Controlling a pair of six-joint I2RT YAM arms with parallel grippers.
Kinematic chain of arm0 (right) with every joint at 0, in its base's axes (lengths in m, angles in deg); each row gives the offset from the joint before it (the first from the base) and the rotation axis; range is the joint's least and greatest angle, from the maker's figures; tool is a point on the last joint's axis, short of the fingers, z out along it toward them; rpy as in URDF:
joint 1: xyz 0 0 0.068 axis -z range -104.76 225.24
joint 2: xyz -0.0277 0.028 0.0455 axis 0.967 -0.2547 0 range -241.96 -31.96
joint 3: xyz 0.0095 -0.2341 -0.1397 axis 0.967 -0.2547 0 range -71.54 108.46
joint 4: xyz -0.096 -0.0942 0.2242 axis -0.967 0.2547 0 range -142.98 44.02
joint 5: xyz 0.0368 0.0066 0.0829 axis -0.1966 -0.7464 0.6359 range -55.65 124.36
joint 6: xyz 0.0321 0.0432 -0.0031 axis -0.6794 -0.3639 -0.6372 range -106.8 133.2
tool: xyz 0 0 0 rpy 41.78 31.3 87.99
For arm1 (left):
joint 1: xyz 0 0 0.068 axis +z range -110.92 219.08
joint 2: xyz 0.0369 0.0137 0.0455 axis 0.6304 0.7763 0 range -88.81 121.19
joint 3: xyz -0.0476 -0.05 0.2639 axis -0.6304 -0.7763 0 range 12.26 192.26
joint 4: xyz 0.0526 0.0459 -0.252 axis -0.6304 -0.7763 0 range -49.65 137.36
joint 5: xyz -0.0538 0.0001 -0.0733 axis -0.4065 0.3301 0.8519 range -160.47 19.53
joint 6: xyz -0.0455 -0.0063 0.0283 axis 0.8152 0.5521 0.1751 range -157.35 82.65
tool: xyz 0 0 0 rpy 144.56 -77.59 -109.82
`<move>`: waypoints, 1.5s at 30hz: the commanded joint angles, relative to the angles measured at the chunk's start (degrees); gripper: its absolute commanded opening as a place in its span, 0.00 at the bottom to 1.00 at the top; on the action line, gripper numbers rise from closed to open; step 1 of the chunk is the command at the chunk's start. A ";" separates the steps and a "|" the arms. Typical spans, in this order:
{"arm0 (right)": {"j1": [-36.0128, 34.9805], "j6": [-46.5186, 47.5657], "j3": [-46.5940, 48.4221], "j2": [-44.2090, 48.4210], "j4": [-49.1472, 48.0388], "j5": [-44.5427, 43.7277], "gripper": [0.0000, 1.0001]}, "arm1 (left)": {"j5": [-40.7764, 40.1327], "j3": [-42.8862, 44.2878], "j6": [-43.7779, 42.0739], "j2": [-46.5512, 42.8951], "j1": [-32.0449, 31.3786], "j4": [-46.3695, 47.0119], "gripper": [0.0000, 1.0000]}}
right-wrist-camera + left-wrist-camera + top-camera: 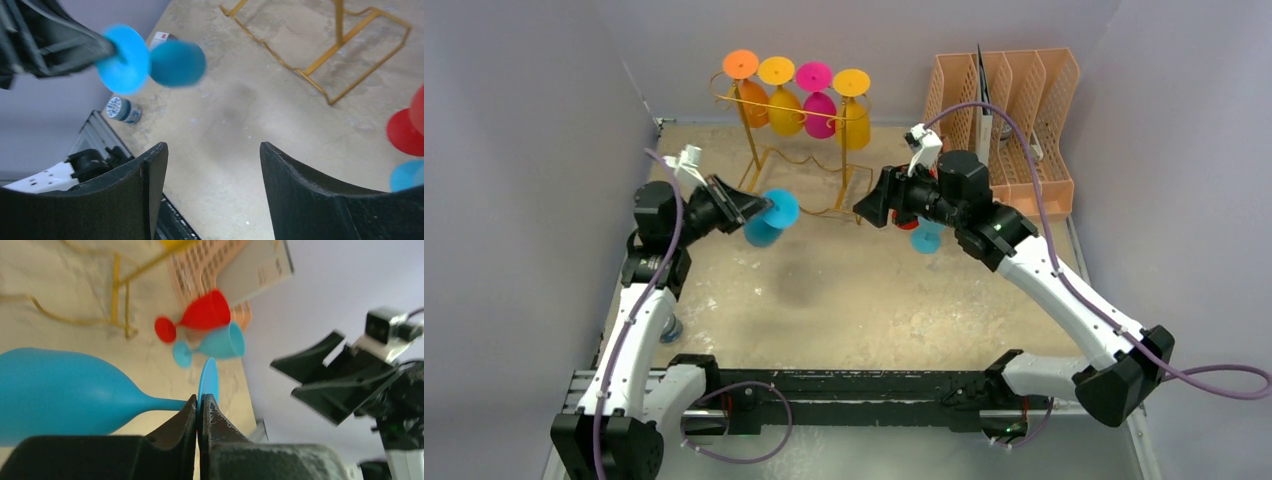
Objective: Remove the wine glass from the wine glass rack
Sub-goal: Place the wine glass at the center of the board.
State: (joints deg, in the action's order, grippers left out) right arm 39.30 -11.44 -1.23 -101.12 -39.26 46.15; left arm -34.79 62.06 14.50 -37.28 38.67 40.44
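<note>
Seen from overhead, the sand-coloured table (844, 300) fills the middle of the frame. The wine glass rack (752, 150) stands at upper centre with four coloured glasses (819, 112) hanging from its rails. At centre left I hold the left gripper (749, 208) with its jaws pinched tight on the stem of the blue wine glass (766, 228), right against the foot. The glass hangs upside down in the air, clear of the rack. The right gripper (869, 205) faces it from centre right, jaws wide and empty. My worry is that so thin a hold lets the bowl twist or slip. A swing rightward could also strike those open fingers. Lowering could hit the red glass (202, 312) and pale blue glass (220, 342) standing by the rack's base.
</note>
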 commanded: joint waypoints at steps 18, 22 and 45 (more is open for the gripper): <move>-1.94 -20.46 4.76 -14.60 -16.48 29.57 0.55 | 19.23 -6.17 -1.35 1.71 -6.26 15.97 0.00; -2.21 -21.98 5.04 -15.55 -17.37 30.77 0.50 | 18.94 -6.54 -1.04 2.08 -6.58 16.40 0.00; -2.42 -22.21 3.74 -14.60 -19.99 26.97 0.00 | 20.13 -7.98 0.00 2.77 -7.58 17.97 0.11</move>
State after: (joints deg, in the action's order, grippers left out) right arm 37.33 -34.24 1.19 -117.12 -55.90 75.13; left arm -16.06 54.52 15.58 -34.66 31.88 57.22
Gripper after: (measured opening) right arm 0.011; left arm 0.015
